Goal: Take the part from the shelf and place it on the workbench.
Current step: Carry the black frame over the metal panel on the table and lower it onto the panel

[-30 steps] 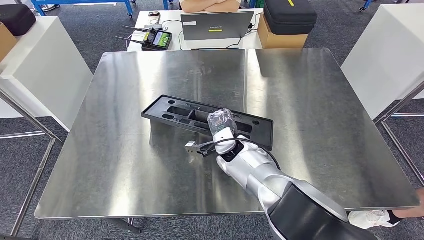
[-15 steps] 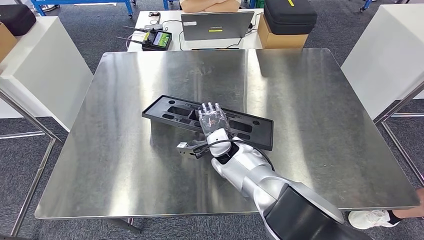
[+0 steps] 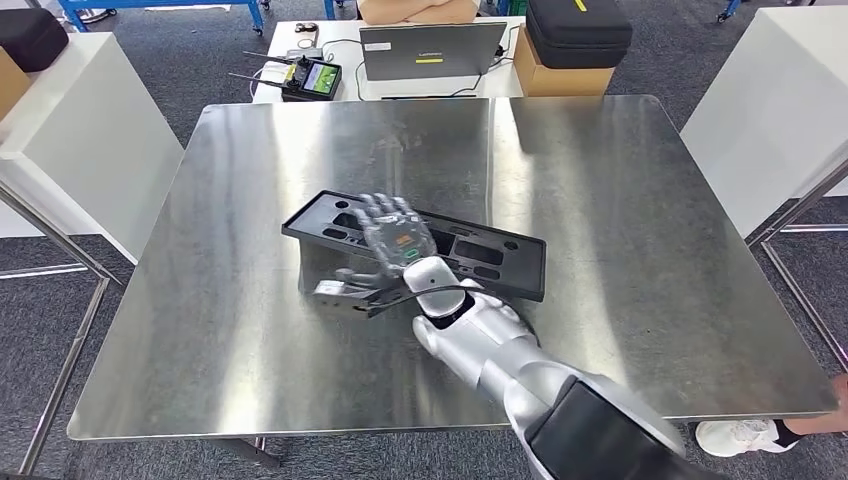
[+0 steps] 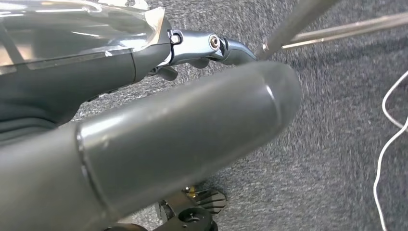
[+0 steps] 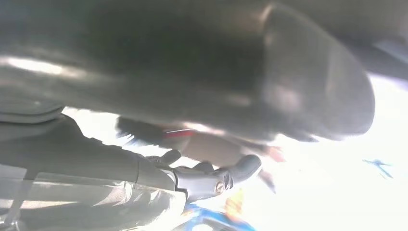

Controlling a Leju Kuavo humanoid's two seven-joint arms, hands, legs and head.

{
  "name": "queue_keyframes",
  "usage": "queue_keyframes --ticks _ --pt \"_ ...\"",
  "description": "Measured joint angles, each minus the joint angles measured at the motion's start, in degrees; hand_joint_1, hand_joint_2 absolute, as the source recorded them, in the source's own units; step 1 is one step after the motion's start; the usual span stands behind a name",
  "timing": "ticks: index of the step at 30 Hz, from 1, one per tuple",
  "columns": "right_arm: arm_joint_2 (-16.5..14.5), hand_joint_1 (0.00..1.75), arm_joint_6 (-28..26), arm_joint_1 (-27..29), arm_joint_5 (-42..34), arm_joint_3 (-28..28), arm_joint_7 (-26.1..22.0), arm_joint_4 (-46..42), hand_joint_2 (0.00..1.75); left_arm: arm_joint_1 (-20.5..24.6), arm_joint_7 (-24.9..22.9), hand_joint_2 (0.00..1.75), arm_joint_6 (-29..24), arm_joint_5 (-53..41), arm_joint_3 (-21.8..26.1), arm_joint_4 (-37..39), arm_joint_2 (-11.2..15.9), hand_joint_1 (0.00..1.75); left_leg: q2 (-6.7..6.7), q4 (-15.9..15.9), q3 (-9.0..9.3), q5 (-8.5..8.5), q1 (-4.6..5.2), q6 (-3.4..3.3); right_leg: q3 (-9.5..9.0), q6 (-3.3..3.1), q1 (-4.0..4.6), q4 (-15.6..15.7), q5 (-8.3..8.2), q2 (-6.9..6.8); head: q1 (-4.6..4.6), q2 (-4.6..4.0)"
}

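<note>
The black, flat plastic part (image 3: 490, 262) with several cut-outs lies on the steel workbench (image 3: 620, 200), near its middle. My right hand (image 3: 395, 238) hovers over the part's left half, palm down and fingers spread, holding nothing. In the right wrist view, which is blurred and glare-washed, the right hand (image 5: 207, 180) has dark fingers stretched out. My left hand (image 4: 144, 120) hangs beside the workbench above grey carpet, its fingers (image 4: 211, 44) extended with nothing in them.
Behind the workbench, a white desk carries a laptop (image 3: 433, 50), a remote controller (image 3: 311, 78) and a black case (image 3: 580, 28) on a cardboard box. A person's folded arms (image 3: 418, 10) rest there. White tables (image 3: 80, 120) (image 3: 775, 110) flank the bench. A shoe (image 3: 745, 437) stands at the near right.
My right hand uncurled from over the part's middle, spread its fingers, and swung left along the part. The part stays put on the workbench.
</note>
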State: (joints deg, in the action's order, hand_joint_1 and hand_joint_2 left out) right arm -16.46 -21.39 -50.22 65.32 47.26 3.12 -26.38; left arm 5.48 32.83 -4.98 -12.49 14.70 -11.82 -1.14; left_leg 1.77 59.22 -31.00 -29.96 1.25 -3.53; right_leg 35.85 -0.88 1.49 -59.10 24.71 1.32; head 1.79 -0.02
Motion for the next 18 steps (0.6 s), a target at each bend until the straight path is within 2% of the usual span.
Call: queue_keyframes --ticks 1,2,3,6,8,9,11,13,18 --pt "-0.2 0.00 -3.1 2.9 -5.8 -2.0 -6.7 -5.7 0.00 -0.4 0.8 0.00 -0.2 0.2 0.4 0.0 0.0 0.00 0.01 0.0 0.02 -0.02 0.00 0.00 0.01 0.00 0.01 0.0 0.02 0.04 0.01 0.00" --pt "-0.2 0.00 -3.7 6.3 -12.3 -3.7 -12.7 -12.2 0.00 -0.8 1.5 0.00 -0.3 0.3 0.8 0.0 0.0 0.00 0.09 0.0 0.04 -0.04 0.00 0.01 0.03 -0.01 0.04 0.0 0.07 0.00 0.01 0.00" --pt "0.0 0.00 -2.2 9.8 -20.4 -5.0 -18.3 -19.2 0.00 -1.1 2.0 0.00 -0.4 0.4 1.1 0.0 0.0 0.00 0.23 0.0 0.02 -0.06 0.00 0.01 0.03 0.00 0.06 0.0 0.14 -0.12 0.02 0.00" --pt "2.0 0.00 10.6 19.8 -52.4 -6.8 -31.0 -40.1 0.00 -2.2 3.1 0.00 -0.3 1.0 2.2 0.0 0.0 0.00 0.47 0.0 -0.03 -0.11 -0.01 0.06 0.01 0.00 0.07 0.0 0.29 -0.34 -0.02 0.00" --pt "4.2 0.00 20.1 26.2 -70.5 -7.8 -35.7 -52.4 0.00 -2.7 3.6 0.00 -0.1 1.6 3.0 0.1 0.2 0.00 0.44 0.0 -0.07 -0.16 0.01 0.06 0.01 -0.03 0.02 0.0 0.31 -0.35 -0.02 0.01" --pt "5.4 0.00 24.0 28.9 -76.2 -8.2 -37.0 -57.8 0.00 -2.9 3.8 0.00 0.0 2.0 3.5 0.1 0.3 0.00 0.41 -0.1 -0.10 -0.18 0.02 0.05 0.00 -0.03 0.00 0.0 0.32 -0.33 -0.03 0.01" --pt "7.6 0.00 29.7 33.2 -81.9 -8.7 -38.2 -66.4 0.00 -3.2 4.1 0.00 -0.1 2.6 4.4 0.1 0.6 0.00 0.37 -0.1 -0.11 -0.24 0.06 0.01 -0.03 -0.03 -0.03 0.1 0.31 -0.28 -0.03 0.00" --pt "9.2 0.00 32.3 36.3 -83.5 -9.0 -38.4 -72.0 0.00 -3.3 4.1 0.00 -0.5 2.9 5.2 0.1 0.8 0.00 0.34 -0.1 -0.09 -0.28 0.11 -0.03 -0.04 -0.02 -0.07 0.1 0.31 -0.25 -0.02 0.00" --pt "11.0 0.00 36.4 40.0 -86.8 -10.1 -39.4 -76.5 0.00 -3.5 4.1 0.00 -1.5 3.2 6.7 0.1 1.0 0.00 0.34 0.0 -0.06 -0.28 0.17 -0.05 -0.06 -0.01 -0.14 0.1 0.30 -0.26 -0.03 0.01"
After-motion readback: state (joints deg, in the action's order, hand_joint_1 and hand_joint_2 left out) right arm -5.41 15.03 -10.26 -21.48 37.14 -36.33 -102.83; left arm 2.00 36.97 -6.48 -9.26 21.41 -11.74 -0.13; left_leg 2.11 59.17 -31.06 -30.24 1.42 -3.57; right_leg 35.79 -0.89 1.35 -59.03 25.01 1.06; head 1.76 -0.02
